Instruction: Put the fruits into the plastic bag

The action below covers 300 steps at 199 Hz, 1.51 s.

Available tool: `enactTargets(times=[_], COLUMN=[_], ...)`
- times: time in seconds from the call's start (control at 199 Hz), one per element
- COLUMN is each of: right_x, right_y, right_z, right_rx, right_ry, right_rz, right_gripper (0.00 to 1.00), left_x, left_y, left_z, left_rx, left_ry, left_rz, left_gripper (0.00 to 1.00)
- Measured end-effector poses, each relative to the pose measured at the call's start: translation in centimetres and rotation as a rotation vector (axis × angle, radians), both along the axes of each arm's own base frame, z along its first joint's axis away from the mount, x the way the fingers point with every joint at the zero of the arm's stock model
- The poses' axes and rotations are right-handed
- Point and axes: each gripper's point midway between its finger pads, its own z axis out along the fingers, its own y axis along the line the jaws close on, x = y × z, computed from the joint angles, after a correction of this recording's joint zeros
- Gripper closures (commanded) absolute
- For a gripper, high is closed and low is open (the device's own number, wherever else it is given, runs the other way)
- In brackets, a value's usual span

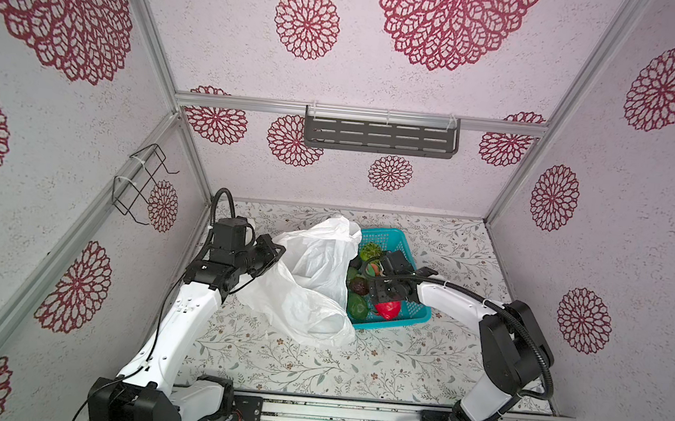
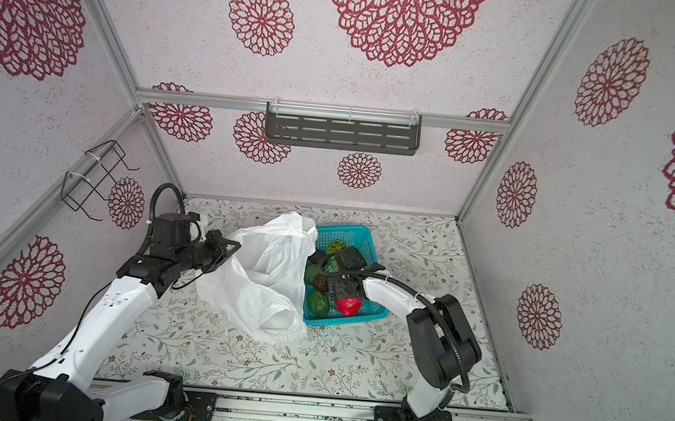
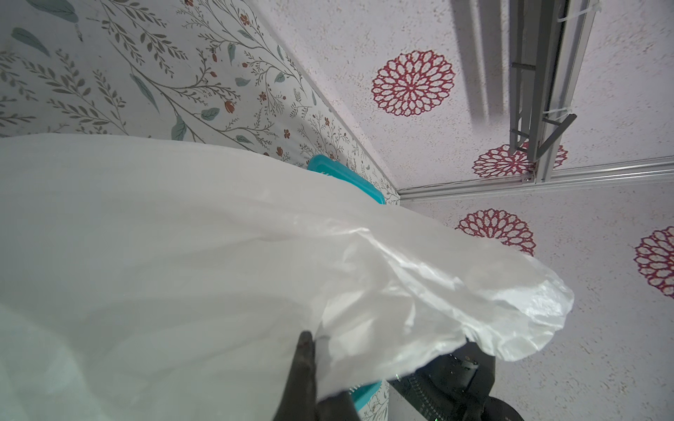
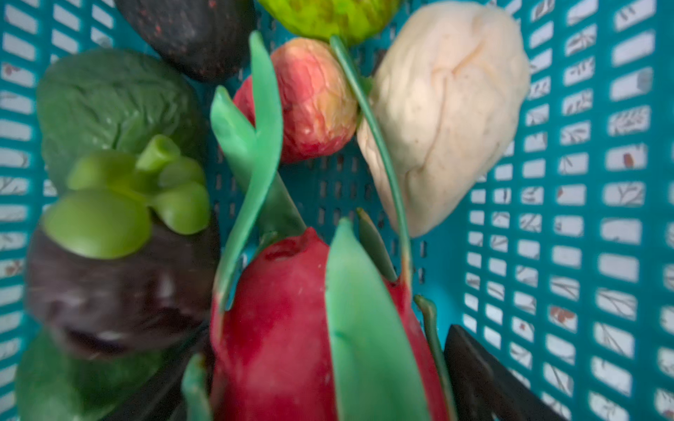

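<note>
Left pincer pinches bag; right pincer straddles red fruit (in basket).

Both top views look steeply down from above the near edge of the table, side by side, sharing the whole scene, with the plastic bag and the teal basket near its middle. The left wrist camera skims close along the plastic bag toward a wall corner. The right wrist camera faces into the basket, very near the fruits.
</note>
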Motion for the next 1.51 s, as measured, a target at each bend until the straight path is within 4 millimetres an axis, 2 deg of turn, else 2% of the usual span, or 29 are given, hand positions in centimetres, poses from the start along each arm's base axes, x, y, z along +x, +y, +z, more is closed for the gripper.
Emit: enactTargets(times=[0.09,0.141,0.266,0.356,0.417,0.467,0.522,0.532,0.547,0.577,0.688,0.828,0.979,1.135,1.386,1.506], right_x=[-0.5,-0.5,-1.3,-2.5,-3.5,-4.5,-5.3,-5.4,-5.6,-5.9,-6.0,-4.7,-3.3,-2.8,-1.7,-1.1], right_y=[0.0,0.4,1.8,3.2,4.1,4.8,5.1,5.1,5.2,5.1,4.4,3.3,2.0,0.6,-0.5,-0.3], right_z=[1.7,3.9,10.5,14.1,15.4,15.6,15.3,15.2,15.1,14.7,13.2,10.9,6.4,2.1,-0.5,-0.7], right_rx=[0.04,0.085,0.234,0.33,0.387,0.419,0.43,0.432,0.431,0.427,0.383,0.293,0.167,0.053,-0.048,-0.063], right_ry=[-0.027,-0.069,-0.19,-0.225,-0.215,-0.191,-0.156,-0.15,-0.144,-0.13,-0.097,-0.078,-0.002,0.084,0.108,0.118], right_rz=[0.012,0.033,0.118,0.206,0.27,0.315,0.346,0.345,0.356,0.357,0.332,0.257,0.173,0.117,0.056,0.03], right_gripper=[0.64,0.64,0.62,0.61,0.61,0.59,0.48,0.41,0.38,0.23,0.01,0.01,0.01,0.01,0.01,0.01], left_x=[0.0,0.0,0.0,0.0,0.0,0.1,0.1,0.1,0.1,0.2,0.2,0.3,0.3,0.3,0.3,0.6], left_y=[0.0,0.0,0.0,0.0,-0.1,-0.1,-0.1,-0.1,-0.1,-0.1,-0.1,-0.2,-0.2,-0.2,-0.2,-0.3], left_z=[-0.1,-0.1,-0.1,-0.1,-0.1,0.0,0.1,0.1,0.1,0.1,0.2,0.1,0.0,0.0,0.0,-0.2], left_rx=[-0.004,-0.007,-0.011,-0.012,-0.014,-0.016,-0.016,-0.016,-0.016,-0.017,-0.02,-0.02,-0.02,-0.02,-0.02,-0.019], left_ry=[0.006,0.008,0.01,0.01,0.011,0.007,0.004,0.004,0.004,0.003,0.0,0.004,0.004,0.004,0.002,0.004], left_rz=[0.003,0.004,0.006,0.006,0.006,0.007,0.007,0.007,0.007,0.008,0.008,0.006,0.005,0.005,0.003,-0.001], left_gripper=[1.0,1.0,1.0,1.0,1.0,1.0,1.0,1.0,1.0,1.0,1.0,1.0,1.0,1.0,1.0,1.0])
